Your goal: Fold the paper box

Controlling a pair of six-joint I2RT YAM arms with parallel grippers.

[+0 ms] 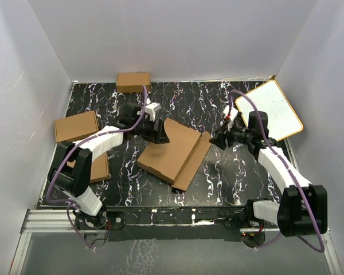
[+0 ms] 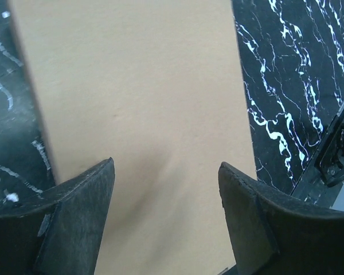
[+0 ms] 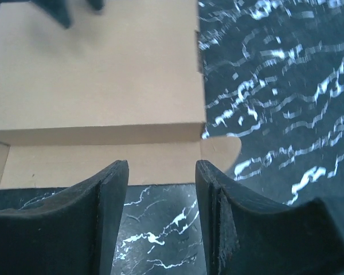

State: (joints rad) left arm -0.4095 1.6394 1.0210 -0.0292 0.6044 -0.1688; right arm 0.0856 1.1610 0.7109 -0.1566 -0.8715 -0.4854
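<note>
The paper box (image 1: 175,152) is brown corrugated cardboard lying mid-table, partly folded, with a wide panel resting on a lower sheet whose edge strip and rounded tab (image 3: 222,150) stick out on the right. My left gripper (image 1: 162,133) is open at the box's far-left edge, its fingers spread over the flat panel (image 2: 137,86). They do not touch it. My right gripper (image 1: 215,139) is open and empty just right of the box, its fingertips (image 3: 123,166) a little short of the strip's edge (image 3: 97,163).
Three smaller ready-made cardboard boxes sit at the back (image 1: 133,81), the left (image 1: 75,126) and the near left (image 1: 99,167). A white board with a tan rim (image 1: 270,110) leans at the back right. White walls enclose the black marbled table (image 1: 218,177).
</note>
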